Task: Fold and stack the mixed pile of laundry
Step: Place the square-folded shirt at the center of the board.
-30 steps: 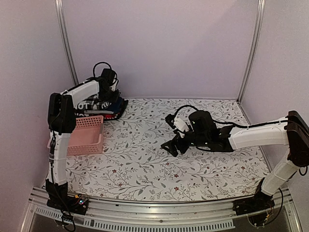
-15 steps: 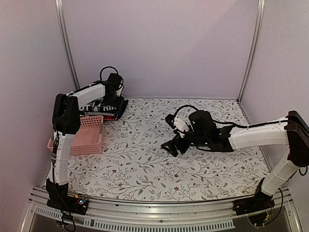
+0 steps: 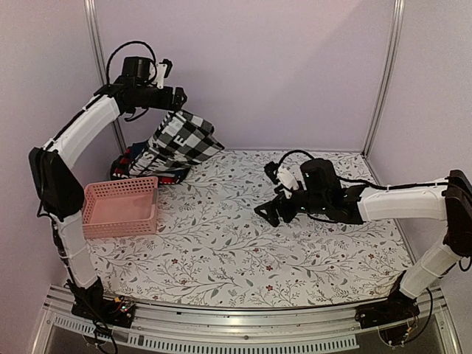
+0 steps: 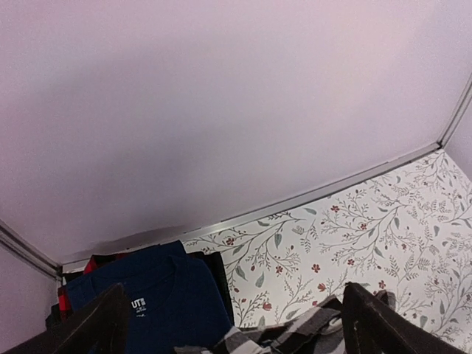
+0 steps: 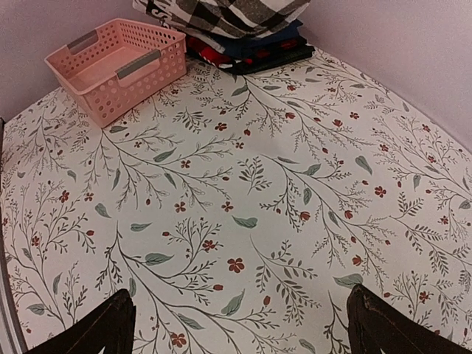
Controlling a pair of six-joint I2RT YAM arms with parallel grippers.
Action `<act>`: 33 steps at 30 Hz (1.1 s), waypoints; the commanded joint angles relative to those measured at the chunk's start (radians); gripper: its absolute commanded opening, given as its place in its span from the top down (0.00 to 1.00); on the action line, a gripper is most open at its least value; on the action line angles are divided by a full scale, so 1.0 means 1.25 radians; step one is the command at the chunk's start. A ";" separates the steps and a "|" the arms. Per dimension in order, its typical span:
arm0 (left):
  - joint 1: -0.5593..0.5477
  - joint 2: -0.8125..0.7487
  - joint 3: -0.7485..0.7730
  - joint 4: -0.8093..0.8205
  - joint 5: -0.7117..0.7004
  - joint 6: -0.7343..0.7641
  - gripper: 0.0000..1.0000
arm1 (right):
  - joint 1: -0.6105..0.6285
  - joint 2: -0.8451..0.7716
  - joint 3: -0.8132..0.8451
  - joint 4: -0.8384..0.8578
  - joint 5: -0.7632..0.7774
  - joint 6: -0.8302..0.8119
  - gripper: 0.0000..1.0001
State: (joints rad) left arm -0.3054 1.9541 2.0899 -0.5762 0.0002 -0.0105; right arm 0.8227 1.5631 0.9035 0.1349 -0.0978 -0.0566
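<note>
In the top view, the left gripper (image 3: 177,99) sits high over the far left corner of the table (image 3: 221,258). The checked shirt (image 3: 186,139) hangs just below it, spread out and sloping down to the right. We cannot tell from here how the jaws stand. Under the shirt, the pile (image 3: 136,164) lies in the far left corner, and white lettering on black shows at the shirt's lower left edge. The basket (image 3: 122,208) sits on the table just in front of the pile. The right gripper (image 3: 271,214) hovers low over the middle of the table, well apart from the clothes, with its jaws spread.

In the left wrist view, the left gripper (image 4: 234,295) has its jaws wide apart. A fold of the checked shirt (image 4: 295,335) shows low between them, and we cannot tell whether it touches either finger. Below lie a navy garment (image 4: 158,302) and a red plaid piece (image 4: 92,264), both against the wall (image 4: 221,110).

In the right wrist view, the right gripper (image 5: 237,295) has wide-open jaws with only the table (image 5: 243,192) between them. At the far edge, the checked shirt (image 5: 228,15) covers the top of the pile (image 5: 258,50). The basket (image 5: 110,70) stands to the pile's left.
</note>
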 commanded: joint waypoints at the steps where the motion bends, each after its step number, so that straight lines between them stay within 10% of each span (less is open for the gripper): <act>1: 0.039 0.025 -0.033 0.006 -0.036 -0.015 0.01 | -0.020 -0.055 -0.014 0.006 -0.019 0.009 0.01; 7: -0.012 0.004 -0.229 0.035 0.288 0.072 0.44 | -0.048 -0.035 -0.024 0.031 -0.084 0.067 0.01; 16: -0.245 -0.123 -0.524 0.010 0.315 0.086 0.78 | -0.108 -0.073 -0.086 0.059 -0.168 0.146 0.01; 24: -0.371 -0.182 -0.743 -0.011 0.242 0.022 0.69 | -0.122 -0.046 -0.090 0.066 -0.224 0.202 0.01; 33: -0.433 -0.256 -0.908 0.097 0.198 -0.030 0.28 | -0.122 0.137 0.073 0.078 -0.333 0.293 0.18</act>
State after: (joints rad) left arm -0.8055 1.6806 0.9928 -0.5297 0.2943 -0.0151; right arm 0.6731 1.6356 0.8978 0.1986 -0.4129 0.2325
